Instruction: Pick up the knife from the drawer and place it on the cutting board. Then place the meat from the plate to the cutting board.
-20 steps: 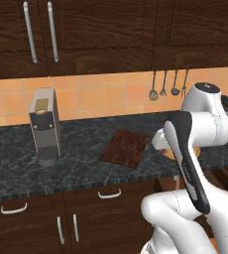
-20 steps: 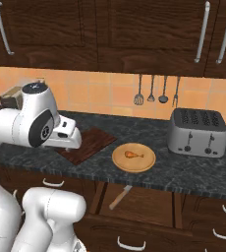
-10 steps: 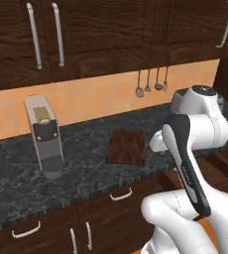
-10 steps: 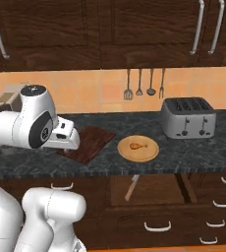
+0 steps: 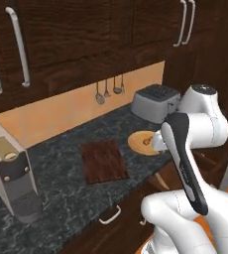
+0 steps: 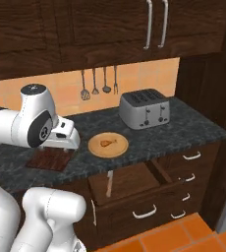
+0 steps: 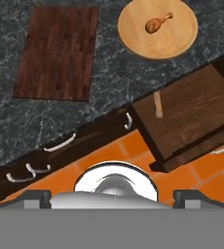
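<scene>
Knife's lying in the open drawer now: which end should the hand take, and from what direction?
Probably the tan handle of the knife, coming straight down from above. It lies flat on the floor of the drawer, near the counter-side end, so there is no side access. The hand's opening should run across the handle's width.

No text, label, brand, number or sign can be read anywhere in these pictures.
</scene>
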